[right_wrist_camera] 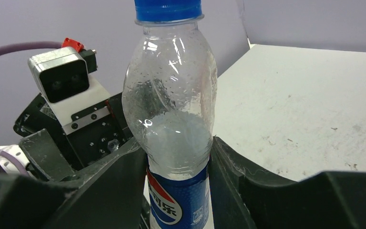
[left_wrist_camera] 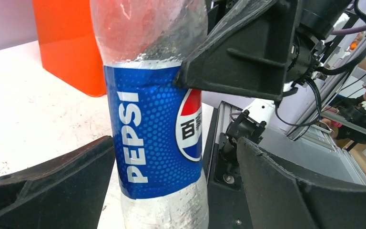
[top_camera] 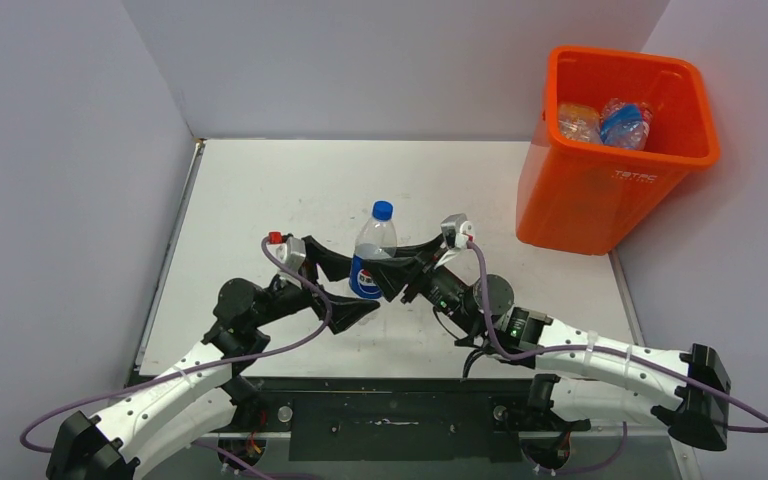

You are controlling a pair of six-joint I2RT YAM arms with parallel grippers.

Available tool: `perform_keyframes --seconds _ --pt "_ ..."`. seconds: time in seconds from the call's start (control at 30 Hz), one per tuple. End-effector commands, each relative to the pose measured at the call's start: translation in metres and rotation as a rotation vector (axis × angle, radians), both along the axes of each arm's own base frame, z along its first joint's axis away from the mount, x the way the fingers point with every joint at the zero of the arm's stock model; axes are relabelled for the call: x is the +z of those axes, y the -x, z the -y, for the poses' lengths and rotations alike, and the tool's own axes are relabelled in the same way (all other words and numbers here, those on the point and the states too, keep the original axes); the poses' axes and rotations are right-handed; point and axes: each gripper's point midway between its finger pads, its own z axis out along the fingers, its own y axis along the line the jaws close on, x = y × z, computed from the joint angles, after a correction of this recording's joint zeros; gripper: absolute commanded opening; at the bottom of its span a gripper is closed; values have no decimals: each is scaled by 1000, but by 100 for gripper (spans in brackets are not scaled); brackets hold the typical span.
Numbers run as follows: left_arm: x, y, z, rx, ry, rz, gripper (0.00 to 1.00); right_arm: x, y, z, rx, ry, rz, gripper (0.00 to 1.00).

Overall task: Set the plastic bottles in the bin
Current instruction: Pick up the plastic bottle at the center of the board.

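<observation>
Standing upright, cap up: Pepsi bottle (top_camera: 374,248), pinched by right pincer (right_wrist_camera: 178,157); left pincer (left_wrist_camera: 174,148) spread around it.

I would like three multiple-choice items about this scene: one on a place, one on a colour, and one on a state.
1. Where is the orange bin in the top view?
A. At the far right
B. At the near left
C. Between the bases of the two arms

2. Which colour is the cap of the Pepsi bottle?
A. Red
B. Blue
C. White

3. Which end effector is closed on the Pepsi bottle?
A. The left one
B. The right one
C. Neither

Answers:
1. A: the orange bin stands far right, beyond both arms.
2. B: the cap on the upright Pepsi bottle is blue.
3. B: the right end effector presses both fingers against the bottle, while the left end effector stands wide open around it.
</observation>
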Motion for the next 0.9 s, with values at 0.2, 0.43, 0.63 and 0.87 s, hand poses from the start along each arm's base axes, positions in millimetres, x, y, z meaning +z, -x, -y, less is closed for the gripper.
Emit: perform_keyframes --seconds 0.2,0.43,0.63,0.87 --pt "18 14 5 -85 12 70 96 44 30 4 207 36 89 19" --pt "19 18 8 -128 31 57 97 36 42 -15 314 30 96 19" --pt "26 21 1 -96 62 90 98 26 42 -16 316 20 91 18" --pt "24 21 5 -123 53 80 87 22 48 -17 346 1 106 18"
